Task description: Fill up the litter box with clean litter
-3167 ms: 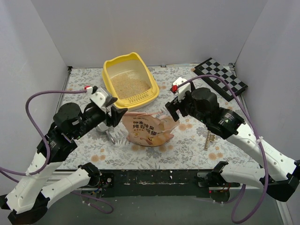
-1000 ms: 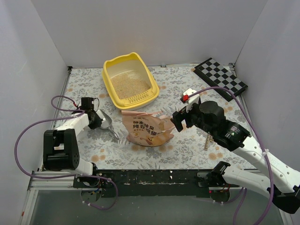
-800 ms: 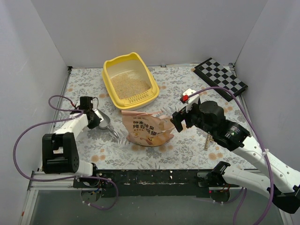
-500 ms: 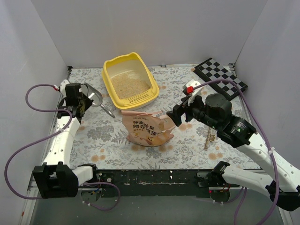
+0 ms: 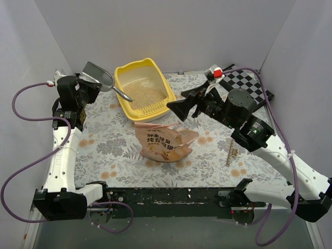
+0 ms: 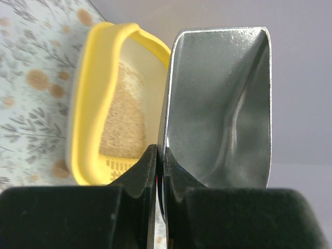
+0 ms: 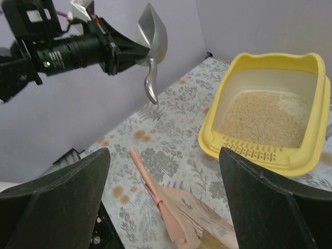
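The yellow litter box (image 5: 119, 83) stands at the back centre with clean litter (image 5: 141, 94) covering its floor. My left gripper (image 5: 89, 86) is raised at the back left, just left of the box, and is shut on a silver metal scoop (image 5: 100, 77). In the left wrist view the scoop (image 6: 218, 104) shows an empty bowl beside the litter box (image 6: 88, 104). My right gripper (image 5: 179, 102) hangs open above the mat, right of the box, with nothing between its fingers. Below the right gripper (image 7: 164, 150) lies the orange-pink bag (image 7: 192, 212).
The crinkled bag (image 5: 163, 142) lies on the flowered mat in the middle. A black-and-white checkered board (image 5: 249, 85) leans at the back right. A thin wooden strip (image 5: 231, 150) lies at the right. White walls close in on three sides.
My left arm has lifted the scoop from the mat beside the bag up to the back left by the box. My right gripper has risen and swung back from the bag.
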### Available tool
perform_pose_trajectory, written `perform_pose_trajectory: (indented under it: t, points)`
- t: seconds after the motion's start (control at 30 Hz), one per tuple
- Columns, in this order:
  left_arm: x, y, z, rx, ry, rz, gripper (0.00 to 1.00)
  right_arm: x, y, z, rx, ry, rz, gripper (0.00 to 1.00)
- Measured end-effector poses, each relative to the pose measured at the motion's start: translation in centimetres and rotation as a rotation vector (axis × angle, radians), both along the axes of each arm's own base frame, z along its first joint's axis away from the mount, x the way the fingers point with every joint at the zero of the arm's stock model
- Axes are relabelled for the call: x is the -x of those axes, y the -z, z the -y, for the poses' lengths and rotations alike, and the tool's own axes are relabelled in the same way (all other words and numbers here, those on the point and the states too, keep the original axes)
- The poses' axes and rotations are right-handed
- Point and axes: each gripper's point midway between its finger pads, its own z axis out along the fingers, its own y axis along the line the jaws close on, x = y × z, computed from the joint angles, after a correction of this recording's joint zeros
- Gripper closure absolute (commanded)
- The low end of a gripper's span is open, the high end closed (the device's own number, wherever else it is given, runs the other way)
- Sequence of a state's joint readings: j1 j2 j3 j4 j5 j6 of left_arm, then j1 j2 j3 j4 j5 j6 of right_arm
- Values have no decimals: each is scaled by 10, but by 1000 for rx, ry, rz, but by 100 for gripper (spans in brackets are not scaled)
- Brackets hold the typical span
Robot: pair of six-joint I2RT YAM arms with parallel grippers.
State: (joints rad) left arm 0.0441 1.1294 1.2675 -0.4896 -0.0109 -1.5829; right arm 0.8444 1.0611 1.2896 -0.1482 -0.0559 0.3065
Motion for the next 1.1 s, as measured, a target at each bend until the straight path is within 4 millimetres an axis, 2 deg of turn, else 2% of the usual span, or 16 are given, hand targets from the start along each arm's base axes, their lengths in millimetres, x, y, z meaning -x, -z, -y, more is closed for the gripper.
perform_pose_trajectory:
  t: [0.13,0.33,0.4,0.6,0.73,0.9,1.1]
  points:
    - [-8,-8,19,151,53,36,100,-6,-18,-12,-118,-9,1,7]
    - [-11,-2,35,320,85,34,100,-19,-19,-34,-222,-27,-27,8]
    - [-11,-6,37,353,87,43,100,-25,-14,-45,-237,-43,-46,9]
    - [-13,-16,45,411,98,70,100,-43,19,-80,-235,-81,-159,12]
    - [-11,-17,62,420,118,66,100,-51,30,-97,-241,-105,-227,14]
    - [-6,-16,93,407,163,57,100,-55,17,-112,-279,-141,-248,14]
    - [-5,-16,106,398,167,72,100,-53,-4,-116,-323,-170,-251,15]
